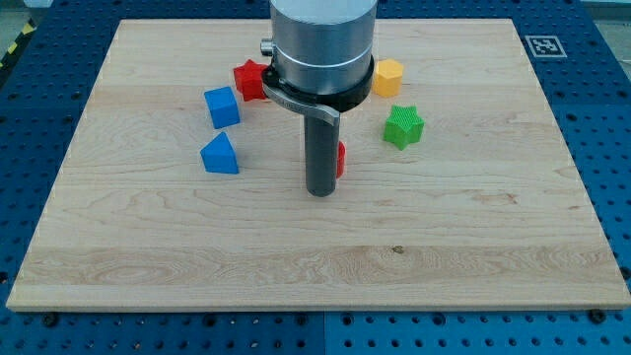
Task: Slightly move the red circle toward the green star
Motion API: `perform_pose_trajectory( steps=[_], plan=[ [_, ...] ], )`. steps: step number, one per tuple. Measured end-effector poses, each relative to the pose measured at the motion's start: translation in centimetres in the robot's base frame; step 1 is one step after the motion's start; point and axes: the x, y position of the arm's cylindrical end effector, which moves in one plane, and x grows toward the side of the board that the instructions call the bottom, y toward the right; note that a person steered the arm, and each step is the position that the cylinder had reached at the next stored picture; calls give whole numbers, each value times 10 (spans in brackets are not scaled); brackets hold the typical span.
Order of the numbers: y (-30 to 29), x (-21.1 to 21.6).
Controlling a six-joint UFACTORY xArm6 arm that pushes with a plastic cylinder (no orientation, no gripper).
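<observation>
My tip (320, 192) is a bare rod with no jaws to open or close. It rests against the red circle (340, 159), mostly hidden behind it, apparently touching. The green star (403, 126) lies up-right of that circle, apart; 2 blue blocks sit well left.

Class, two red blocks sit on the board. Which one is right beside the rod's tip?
The red circle, mostly hidden behind the rod, just right of my tip. The other red block sits farther off, toward the view's top left.

Red circle (341, 158): mostly hidden behind rod, only sliver showing at its right. Green star (403, 126): flat on table, up-right, near.
</observation>
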Motion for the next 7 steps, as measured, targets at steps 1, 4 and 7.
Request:
perform_pose_trajectory(
  steps=[1, 4, 7],
  plan=[
    [0, -9],
    [-52, -19],
    [-23, -50]
  ],
)
